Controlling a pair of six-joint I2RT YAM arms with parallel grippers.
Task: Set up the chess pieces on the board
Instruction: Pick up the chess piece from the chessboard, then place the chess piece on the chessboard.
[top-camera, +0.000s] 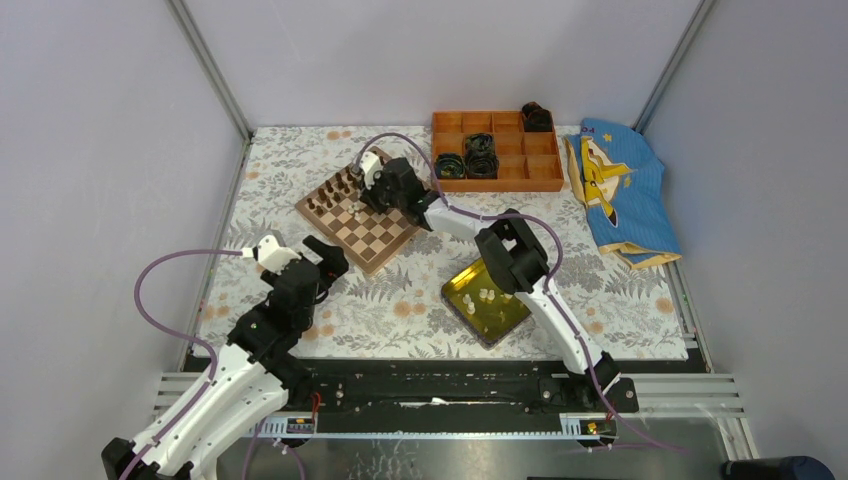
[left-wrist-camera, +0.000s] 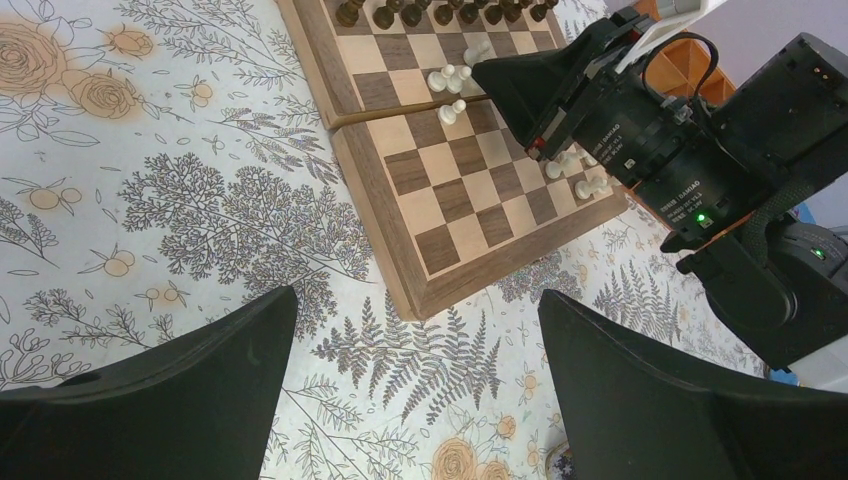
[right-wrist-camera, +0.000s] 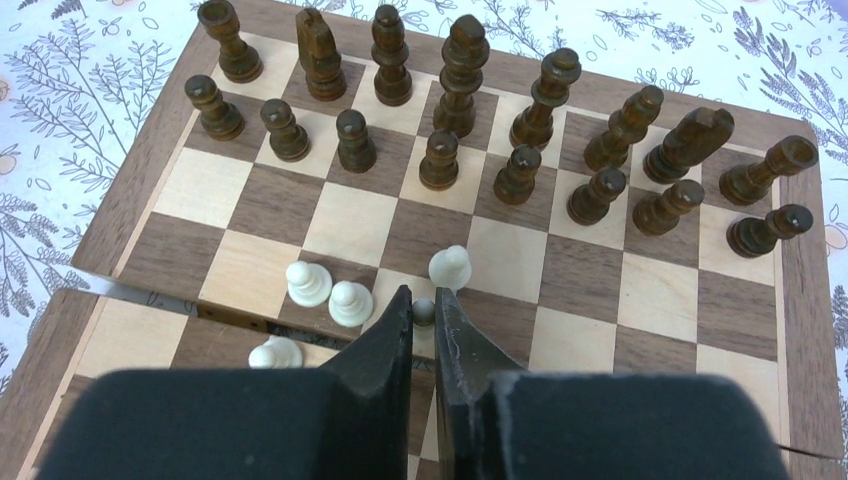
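ROBOT ARM AT THE CHESSBOARD: The right gripper clenches its fingertips to a narrow gap around the head of a cream pawn, low in the centre of the right wrist view, over the middle ranks of the wooden chessboard. Whether the pawn rests on its square or hangs just above it cannot be told. Four more cream pieces stand upright nearby: two side by side just left of the fingers, one at lower left, one just above the fingertips. Dark brown pieces fill two rows along the top of that frame.

In the top view the board sits at an angle, upper left of centre, on a floral tablecloth. Right of centre, a yellow tray holds several loose cream figures, partly behind the right arm. An orange compartment box lies top centre, a blue cloth at upper right.

The left gripper is released, jaws spread wide and holding nothing, above the cloth just off the board's near corner
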